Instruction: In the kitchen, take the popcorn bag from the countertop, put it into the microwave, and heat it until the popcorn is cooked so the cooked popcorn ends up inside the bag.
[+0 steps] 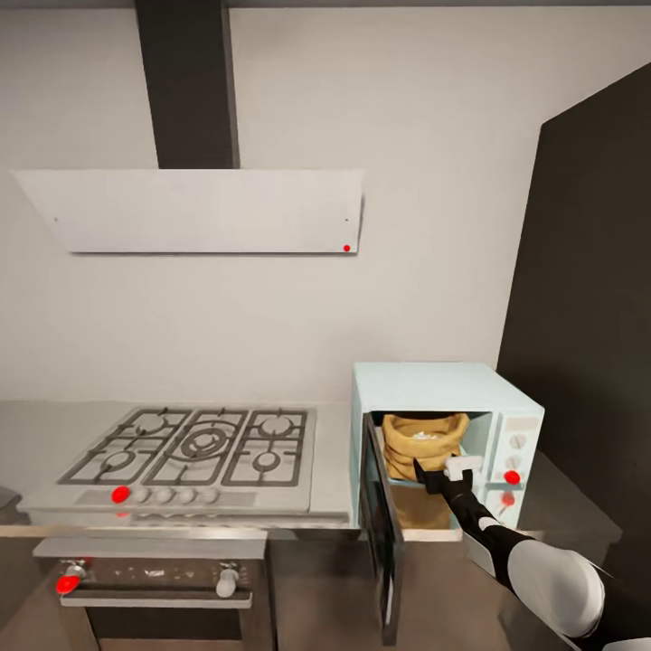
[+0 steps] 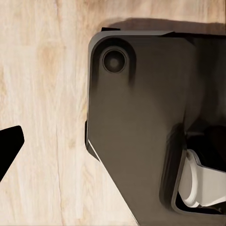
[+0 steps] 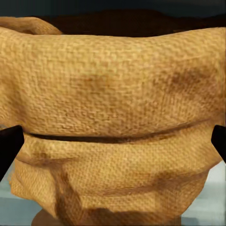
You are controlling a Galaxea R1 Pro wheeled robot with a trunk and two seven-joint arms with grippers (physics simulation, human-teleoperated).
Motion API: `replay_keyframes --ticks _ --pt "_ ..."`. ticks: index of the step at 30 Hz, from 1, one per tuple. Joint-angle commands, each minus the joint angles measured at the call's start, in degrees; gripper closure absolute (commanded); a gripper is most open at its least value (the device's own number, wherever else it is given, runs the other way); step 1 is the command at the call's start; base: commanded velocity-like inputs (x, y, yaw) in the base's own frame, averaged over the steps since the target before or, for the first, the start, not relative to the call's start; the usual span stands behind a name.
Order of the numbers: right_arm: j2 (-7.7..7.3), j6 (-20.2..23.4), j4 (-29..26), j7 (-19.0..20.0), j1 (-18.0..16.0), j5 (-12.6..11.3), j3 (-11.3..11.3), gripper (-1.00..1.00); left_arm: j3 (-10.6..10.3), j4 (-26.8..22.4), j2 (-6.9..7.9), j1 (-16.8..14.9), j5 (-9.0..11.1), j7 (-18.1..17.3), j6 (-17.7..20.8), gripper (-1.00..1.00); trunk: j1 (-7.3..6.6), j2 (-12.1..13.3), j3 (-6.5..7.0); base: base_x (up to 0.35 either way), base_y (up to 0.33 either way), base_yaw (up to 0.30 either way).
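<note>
The pale blue microwave (image 1: 425,384) stands on the countertop (image 1: 45,434) with its dark-framed door (image 1: 382,533) swung open toward me. Inside sits the tan popcorn bag (image 1: 425,448), upright, with grey-white popcorn (image 1: 422,436) showing at its mouth. My right gripper (image 1: 443,472) reaches into the opening, right at the bag's front. In the right wrist view the bag (image 3: 113,84) is very close, and the right gripper (image 3: 113,150) is open with its fingertips (image 3: 9,150) wide apart at either side. My left gripper (image 2: 113,150) hangs over the wooden floor, one black fingertip (image 2: 9,146) visible.
A steel gas hob (image 1: 199,448) lies left of the microwave, with an oven (image 1: 154,579) below and a flat white extractor hood (image 1: 199,212) above. A tall dark cabinet (image 1: 588,316) rises at the right. My dark base (image 2: 141,141) shows under the left arm.
</note>
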Motion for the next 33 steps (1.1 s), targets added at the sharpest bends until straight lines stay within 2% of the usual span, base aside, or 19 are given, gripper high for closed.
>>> replay_keyframes --ticks 1,33 --pt "-0.08 -0.2 0.2 0.5 0.0 -0.3 -0.4 -1.0 0.3 -0.1 -0.02 0.0 0.0 0.1 0.1 -1.0 0.03 0.0 -0.02 0.034 -0.034 0.0" --pt "-0.09 -0.3 0.1 0.5 0.0 -0.3 -0.3 -1.0 0.4 -0.1 0.05 0.0 0.0 0.1 0.1 -1.0 0.03 0.0 -0.02 0.093 -0.001 0.0"
